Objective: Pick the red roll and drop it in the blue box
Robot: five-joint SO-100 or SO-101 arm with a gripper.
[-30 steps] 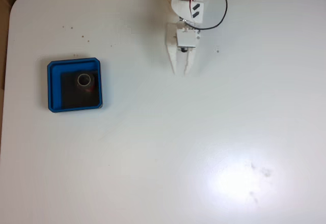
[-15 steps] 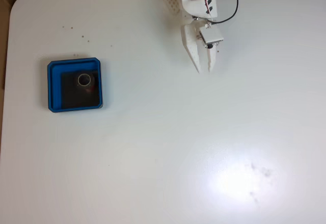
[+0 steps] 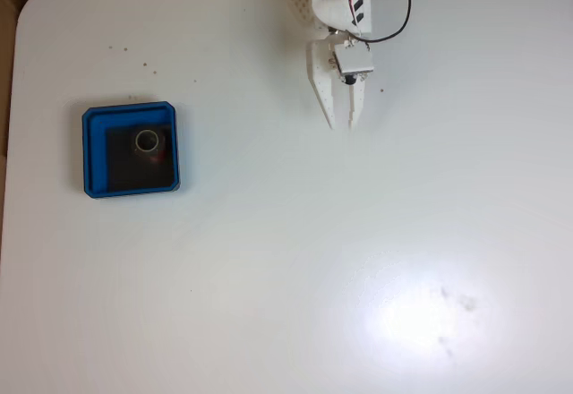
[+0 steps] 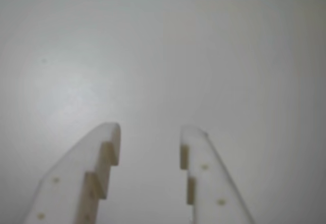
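The red roll (image 3: 149, 142) sits inside the blue box (image 3: 94, 150) at the left of the table in the fixed view, upright on the black floor with its pale core facing up. My white gripper (image 3: 342, 124) hangs near the table's top centre, far to the right of the box, pointing down the image. Its fingers are slightly apart with nothing between them. In the wrist view the gripper (image 4: 148, 132) shows two white stepped fingers (image 4: 97, 168) with a gap over bare white table.
The white table (image 3: 295, 260) has a rounded top-left corner and a bright glare patch (image 3: 416, 318) at the lower right. A few small dark specks (image 3: 125, 50) lie above the box. A black and red cable (image 3: 394, 9) loops off the arm.
The gripper swung right from its spot one second ago, then back left a little and straightened. Its fingers are as far apart as half a second ago. Box and roll stayed put.
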